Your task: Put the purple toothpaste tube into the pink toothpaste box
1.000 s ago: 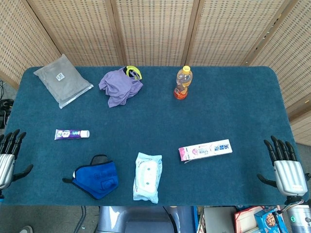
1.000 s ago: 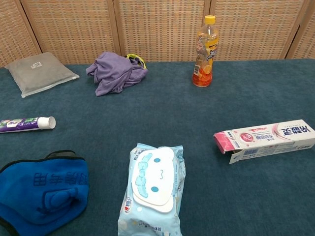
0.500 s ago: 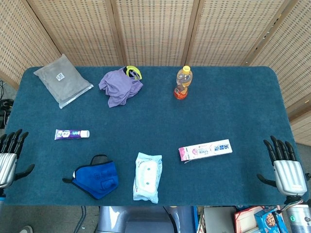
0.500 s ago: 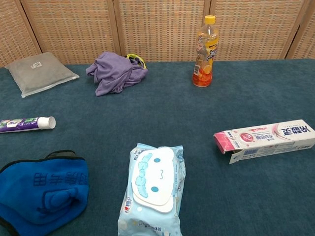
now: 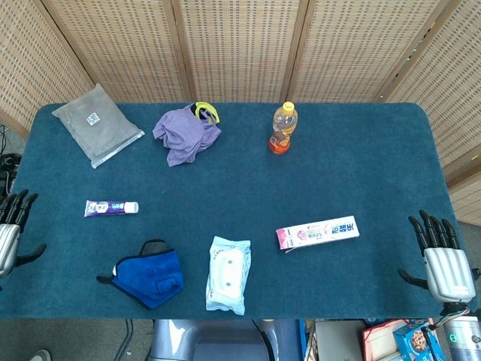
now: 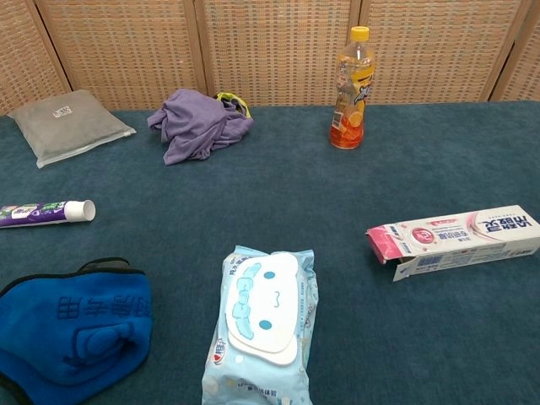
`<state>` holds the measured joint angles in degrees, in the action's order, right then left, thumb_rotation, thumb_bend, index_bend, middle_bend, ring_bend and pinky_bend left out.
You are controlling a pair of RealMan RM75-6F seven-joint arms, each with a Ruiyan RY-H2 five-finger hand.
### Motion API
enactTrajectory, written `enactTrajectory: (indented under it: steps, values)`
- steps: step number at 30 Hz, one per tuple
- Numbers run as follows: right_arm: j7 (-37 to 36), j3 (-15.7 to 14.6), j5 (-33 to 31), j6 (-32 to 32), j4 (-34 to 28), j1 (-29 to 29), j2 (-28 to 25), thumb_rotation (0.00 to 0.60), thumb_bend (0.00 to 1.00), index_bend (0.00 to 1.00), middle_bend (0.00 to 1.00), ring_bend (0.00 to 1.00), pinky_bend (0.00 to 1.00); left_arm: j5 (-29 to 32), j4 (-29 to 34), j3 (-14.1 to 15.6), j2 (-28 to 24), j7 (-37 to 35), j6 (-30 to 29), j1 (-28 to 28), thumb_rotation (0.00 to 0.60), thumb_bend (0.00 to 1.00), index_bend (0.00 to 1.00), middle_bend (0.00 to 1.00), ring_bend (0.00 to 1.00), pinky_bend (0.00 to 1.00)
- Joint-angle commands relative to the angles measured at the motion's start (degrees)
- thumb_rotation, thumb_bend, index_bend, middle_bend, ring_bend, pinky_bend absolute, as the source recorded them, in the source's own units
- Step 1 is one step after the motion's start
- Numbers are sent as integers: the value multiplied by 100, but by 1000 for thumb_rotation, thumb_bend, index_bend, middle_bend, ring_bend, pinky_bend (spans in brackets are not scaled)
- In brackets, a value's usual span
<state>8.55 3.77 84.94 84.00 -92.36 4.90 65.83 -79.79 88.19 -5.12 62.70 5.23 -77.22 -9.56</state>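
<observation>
Left hand (image 5: 9,237) slid slightly forward, still over table edge; both hands empty, fingers spread.

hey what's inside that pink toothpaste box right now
Nothing visible. The pink toothpaste box lies on its side with its left end flap open, but the interior is dark and mostly hidden. The purple toothpaste tube lies apart on the table, far left.

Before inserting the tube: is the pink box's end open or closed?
Open: the toothpaste box shows a loose flap at its pink left end.
</observation>
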Motion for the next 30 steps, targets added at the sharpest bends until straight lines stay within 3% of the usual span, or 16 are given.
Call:
enactTrajectory:
  steps: [1,8,13,21,30]
  values:
    - [6,-1,6,-4,3,6,8,600,152,0,0,0,0,243,-224,-150,-51,-61,302,-196,600,246,0,0,0,58]
    - [73,-26,34,-35,-2,23,37,600,152,0,0,0,0,523,-875,-256,97,-49,1143,-695,600,260,72,79,52,167]
    - [86,-24,15,-61,1,35,50,600,152,0,0,0,0,742,-1376,-320,359,-99,1583,-956,600,263,113,95,77,183]
    - [98,-27,2,-92,31,51,80,600,152,0,0,0,0,1005,-1989,-342,707,-128,2397,-1400,600,262,280,214,157,224]
    - [63,-22,-14,-97,50,54,90,600,151,0,0,0,0,1276,-2271,-352,951,243,2871,-1764,600,262,305,236,171,238]
